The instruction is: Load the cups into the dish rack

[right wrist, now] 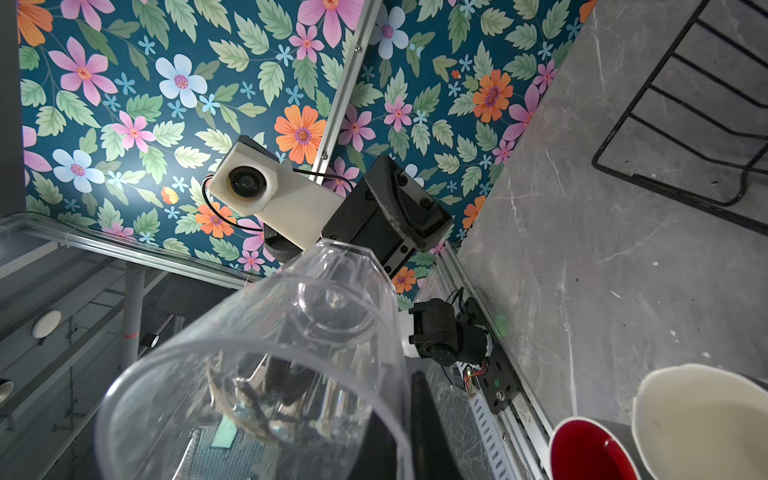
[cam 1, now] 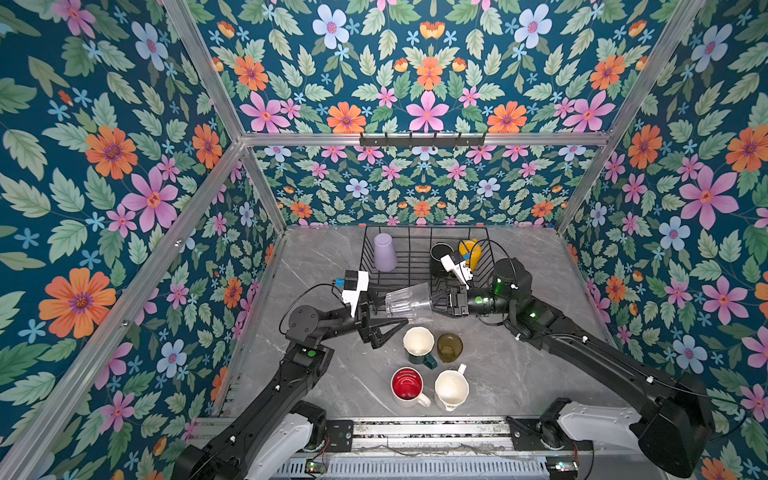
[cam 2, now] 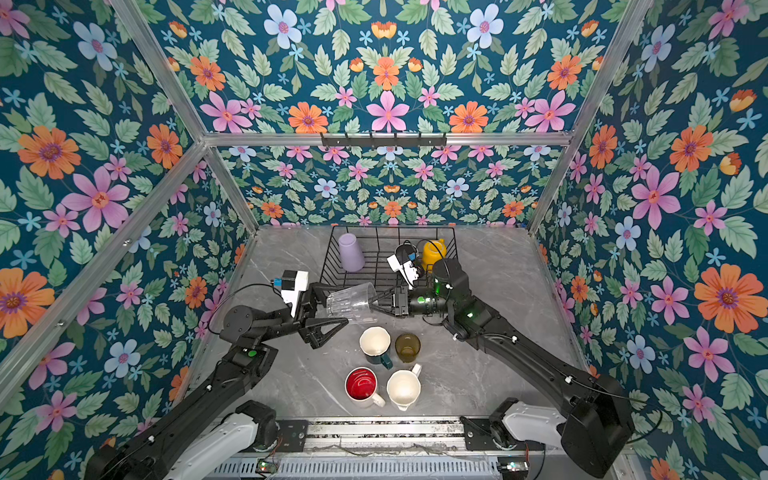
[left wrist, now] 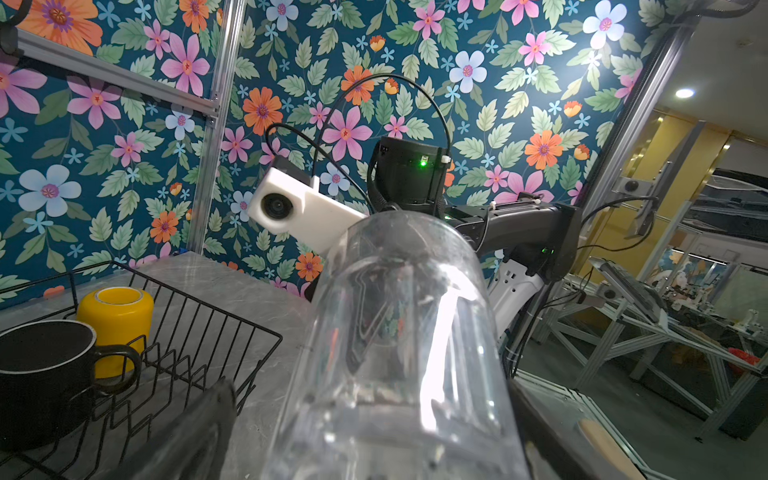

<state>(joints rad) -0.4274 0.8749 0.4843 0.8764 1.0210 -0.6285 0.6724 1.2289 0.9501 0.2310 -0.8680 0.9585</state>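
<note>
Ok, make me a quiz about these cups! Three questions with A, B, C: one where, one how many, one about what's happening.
1. Where is the lilac tumbler? A in the dish rack; B on a hook; C on the floor.
2. How many cups stand on the bare table? A two; B four; C six.
3. The clear glass is: A held by the right gripper; B standing upright; C upside down.
Answers: A, it stands among the rack's wires; B, green-outside mug, olive glass, red-inside mug, white mug; A, the shut gripper holds it sideways, midair.
</note>
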